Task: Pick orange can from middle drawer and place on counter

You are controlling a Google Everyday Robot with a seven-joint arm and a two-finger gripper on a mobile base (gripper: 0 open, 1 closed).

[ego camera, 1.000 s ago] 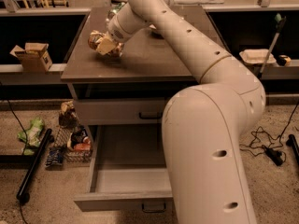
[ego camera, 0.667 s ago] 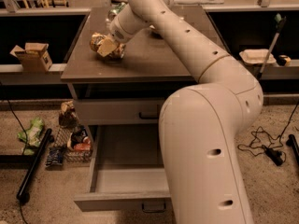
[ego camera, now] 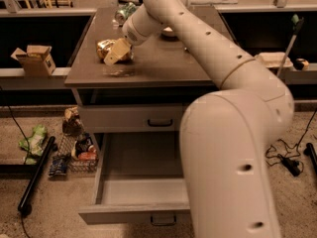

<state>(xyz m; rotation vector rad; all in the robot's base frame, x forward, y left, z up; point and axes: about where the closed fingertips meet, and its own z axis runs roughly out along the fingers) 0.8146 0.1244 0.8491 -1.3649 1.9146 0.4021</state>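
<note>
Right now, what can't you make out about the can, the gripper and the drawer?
1. Camera view: orange can's right side, covered by the gripper over the counter.
2. Camera view: middle drawer's right half, behind the robot's arm.
3. Camera view: whether the can touches the counter; gripper blocks it.

The arm [ego camera: 208,46] is a smooth, rounded cream-white shell, bulky at the near segment and slimmer toward the wrist. Small dark round holes dot it, and a thin seam rings one joint. Its tan gripper [ego camera: 115,53] is over the counter [ego camera: 163,63].
</note>
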